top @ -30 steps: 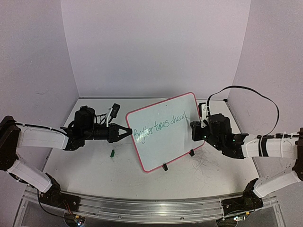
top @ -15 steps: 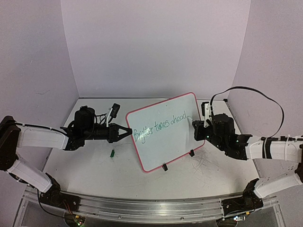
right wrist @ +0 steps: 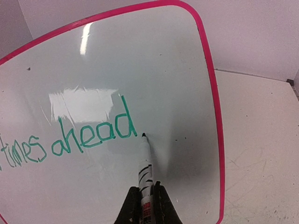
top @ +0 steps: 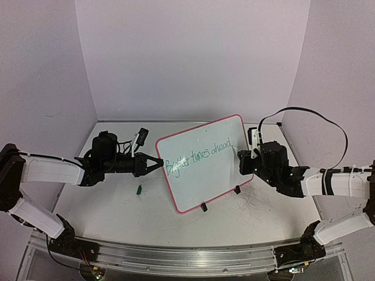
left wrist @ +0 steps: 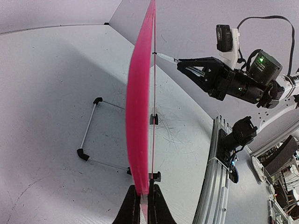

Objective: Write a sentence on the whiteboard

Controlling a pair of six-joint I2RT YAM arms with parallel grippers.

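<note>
Looking at the sentence (top: pixel 199 155), it reads "Brighter times ahead" in thin green curly letters that slant up across the whiteboard (top: pixel 205 187), the same as a second ago. Only one small thing has changed. The right hand (top: pixel 242 157) has pulled back a little toward the right edge of the desk (top: pixel 111 202), so more of the pen (right wrist: pixel 145 170) now shows between it and the board. The dark pen tip sits just after the last "d", and I cannot tell if it touches. I think the writing is done, or needs only a dot, and then the pen can come away. The right hand is shut tight on the pen, which is white with black stripes. The left hand (top: pixel 156 163) has not moved and pinches the board's left edge. The board stands in the middle of the desk on two small black feet (top: pixel 203 206), turned at a slant. It is smooth and shiny, with bright light spots, round corners and a thin pink-red frame (right wrist: pixel 212 93). The desk is white and dull, with faint scribbled marks (top: pixel 253 202) toward its right edge. A small green thing (top: pixel 139 189), maybe the pen's cap, lies near the board's lower left corner.
</note>
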